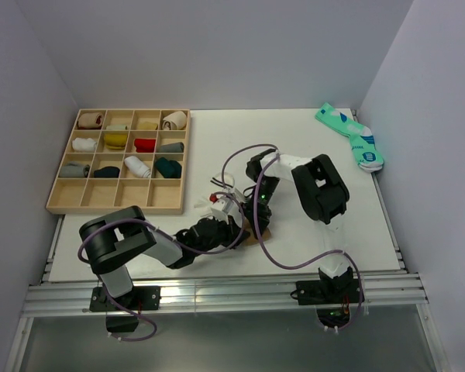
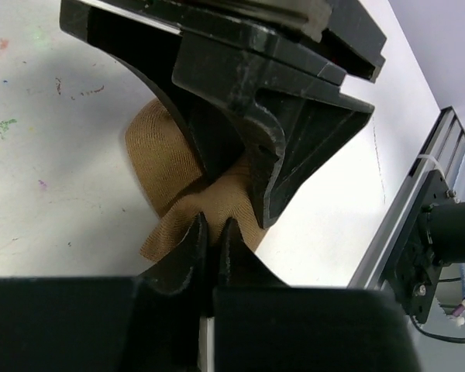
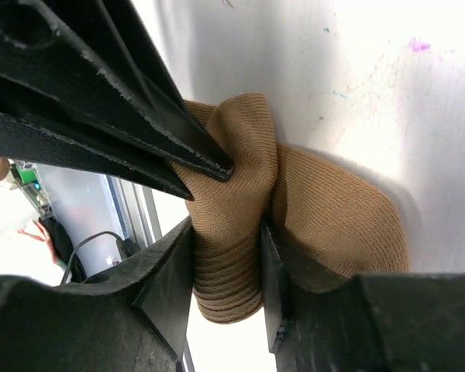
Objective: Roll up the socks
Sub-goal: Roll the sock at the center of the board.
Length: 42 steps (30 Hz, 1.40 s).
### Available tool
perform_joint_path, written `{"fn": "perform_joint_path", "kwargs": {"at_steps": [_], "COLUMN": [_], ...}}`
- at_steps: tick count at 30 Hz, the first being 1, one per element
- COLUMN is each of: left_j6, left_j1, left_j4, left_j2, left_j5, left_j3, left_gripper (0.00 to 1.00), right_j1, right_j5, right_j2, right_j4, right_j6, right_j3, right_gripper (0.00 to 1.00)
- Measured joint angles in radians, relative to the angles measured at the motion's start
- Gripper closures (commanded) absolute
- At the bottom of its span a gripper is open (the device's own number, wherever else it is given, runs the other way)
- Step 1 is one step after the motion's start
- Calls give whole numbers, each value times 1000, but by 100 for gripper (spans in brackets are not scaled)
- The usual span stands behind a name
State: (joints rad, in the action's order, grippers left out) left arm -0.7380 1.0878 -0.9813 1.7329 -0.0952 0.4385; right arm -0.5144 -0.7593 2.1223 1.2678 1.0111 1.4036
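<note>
**White table, both grippers at one tan sock**

White, paint-flecked table point(image 1: 310, 139) lies under both arms, which meet near its front edge. The right gripper point(image 3: 226, 263) is clamped on the tan sock point(image 3: 325, 209). Its jaws stand partly apart with a thick, ribbed bunch of knit squeezed between them. The left gripper point(image 2: 214, 232) has its jaws together, tips against the same sock from the opposite side. Whether they nip any fabric cannot be told.

Beyond the right fingers the sock spreads flat on the table as a soft, rounded lobe. Because it is so bunched, its long axis is hard to read. Both arms sit at it, so the next roll probably turns on the right gripper's hold.

Well beyond the grippers, at the far right corner, lies the teal pair point(image 1: 353, 138). To the far left sits a wooden tray point(image 1: 62, 203) of rolled socks.
</note>
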Motion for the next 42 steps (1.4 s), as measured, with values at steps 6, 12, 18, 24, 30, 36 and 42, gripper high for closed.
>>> {"fn": "perform_joint_path", "kwargs": {"at_steps": [6,12,18,24,30,36,42], "left_j6": [-39,-70,-97,-124,-140,-142,-138], "left_j1": [0,0,-5,-31,-69,-118,-154], "left_j4": [60,195,337,449,529,594,667], "left_j2": [0,-2,-23,-36,-36,-33,-8], "left_j5": [-2,-8,-4,27,90,176,251], "left_j3": [35,110,168,209,245,274,327], "left_gripper": [100,100,100,100,100,100,100], "right_j1": [14,42,82,149,222,263,267], "right_j5": [12,13,6,1,-7,7,31], "right_j2": [-30,-69,-134,-203,-340,-561,-744], "right_j4": [-27,-60,-104,-130,-173,-280,-404], "right_j6": [-18,-24,-28,-30,-27,-27,-10], "right_j3": [-17,-22,-32,-61,-151,-320,-480], "right_gripper": [50,47,45,45,45,44,40]}}
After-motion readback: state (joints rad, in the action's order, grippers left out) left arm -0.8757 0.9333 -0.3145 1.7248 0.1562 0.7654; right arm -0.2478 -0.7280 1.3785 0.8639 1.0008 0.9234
